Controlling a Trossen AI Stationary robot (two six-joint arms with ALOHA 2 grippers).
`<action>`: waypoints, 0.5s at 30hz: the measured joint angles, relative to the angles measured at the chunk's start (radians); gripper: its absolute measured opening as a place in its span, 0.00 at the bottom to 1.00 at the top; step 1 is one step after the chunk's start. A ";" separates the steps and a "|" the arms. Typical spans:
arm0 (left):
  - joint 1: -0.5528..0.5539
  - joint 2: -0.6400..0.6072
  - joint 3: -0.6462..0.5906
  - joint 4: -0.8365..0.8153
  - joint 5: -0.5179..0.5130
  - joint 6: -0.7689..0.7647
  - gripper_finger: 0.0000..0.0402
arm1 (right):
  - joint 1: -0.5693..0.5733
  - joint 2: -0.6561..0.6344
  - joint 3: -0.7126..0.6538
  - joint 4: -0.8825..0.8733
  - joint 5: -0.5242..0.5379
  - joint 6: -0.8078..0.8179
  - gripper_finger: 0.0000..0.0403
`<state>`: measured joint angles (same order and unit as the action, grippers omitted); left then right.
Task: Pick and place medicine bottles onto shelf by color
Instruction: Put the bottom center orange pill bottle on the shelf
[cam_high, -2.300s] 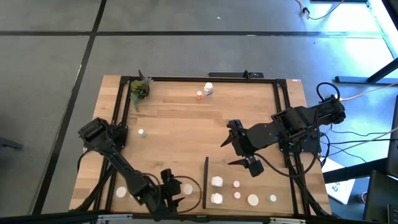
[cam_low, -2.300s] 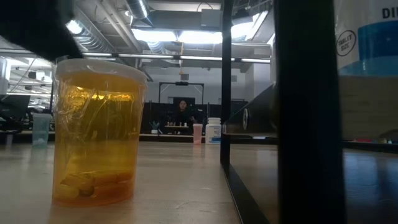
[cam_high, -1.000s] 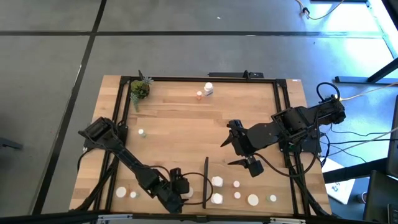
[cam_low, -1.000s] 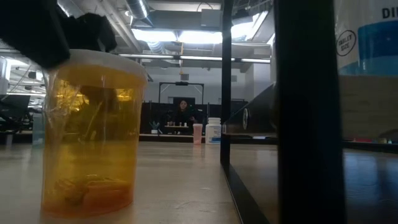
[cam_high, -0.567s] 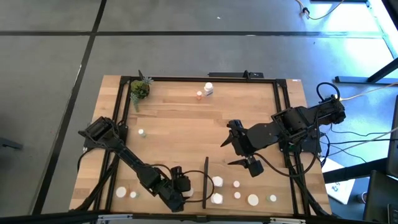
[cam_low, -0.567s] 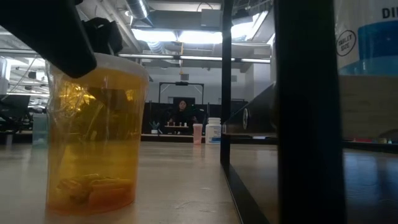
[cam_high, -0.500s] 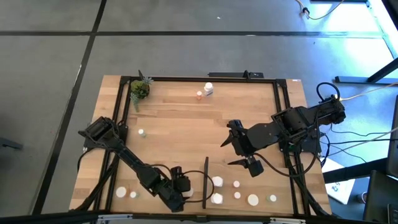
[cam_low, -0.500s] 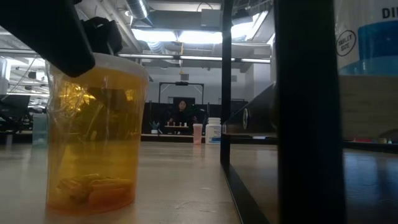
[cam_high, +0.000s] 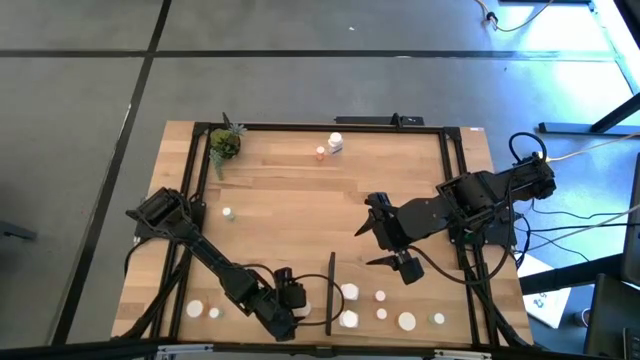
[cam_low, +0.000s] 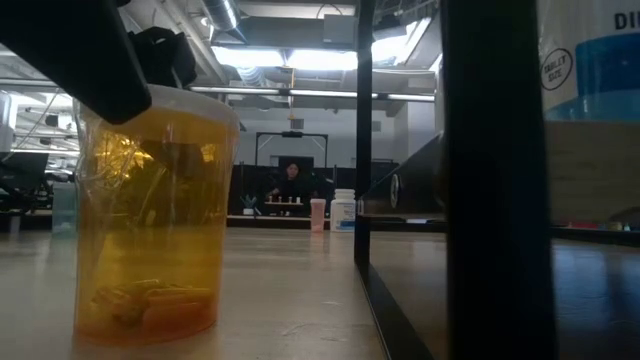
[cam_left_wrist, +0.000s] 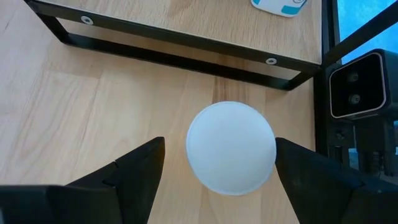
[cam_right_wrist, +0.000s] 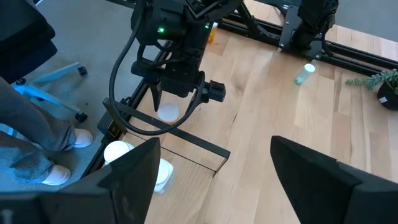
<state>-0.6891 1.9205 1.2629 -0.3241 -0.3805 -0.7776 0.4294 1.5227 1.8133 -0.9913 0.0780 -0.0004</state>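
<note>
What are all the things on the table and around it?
amber bottle: one, amber with white lid, front, just left of the shelf's black strip
shelf bottles: six, mostly white, on the shelf
front bottles: two, white, front left corner
small bottle: one, pale, left side
far bottles: two, white and pinkish, far edge
plant: one, green, far left corner
person: one, dark clothes, far back in the room
left pincer: open, around the amber bottle
right pincer: open, empty, above the table's middle

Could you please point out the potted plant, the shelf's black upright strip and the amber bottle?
potted plant (cam_high: 224, 144), high view, leaves.
black upright strip (cam_high: 330, 292), high view, midway along.
amber bottle (cam_low: 150, 220), low view, side wall.
</note>
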 joint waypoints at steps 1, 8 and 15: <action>0.000 0.000 0.000 0.000 0.000 0.000 0.73 | 0.000 0.000 0.000 0.000 0.000 0.000 0.76; 0.000 0.004 0.000 0.002 0.000 -0.003 0.73 | 0.000 0.000 0.000 0.000 0.000 0.013 0.76; 0.001 0.022 0.000 0.004 0.001 0.000 0.73 | 0.000 0.000 0.000 0.000 0.000 0.052 0.76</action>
<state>-0.6878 1.9421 1.2625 -0.3205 -0.3798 -0.7780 0.4294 1.5230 1.8137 -0.9911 0.0784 0.0521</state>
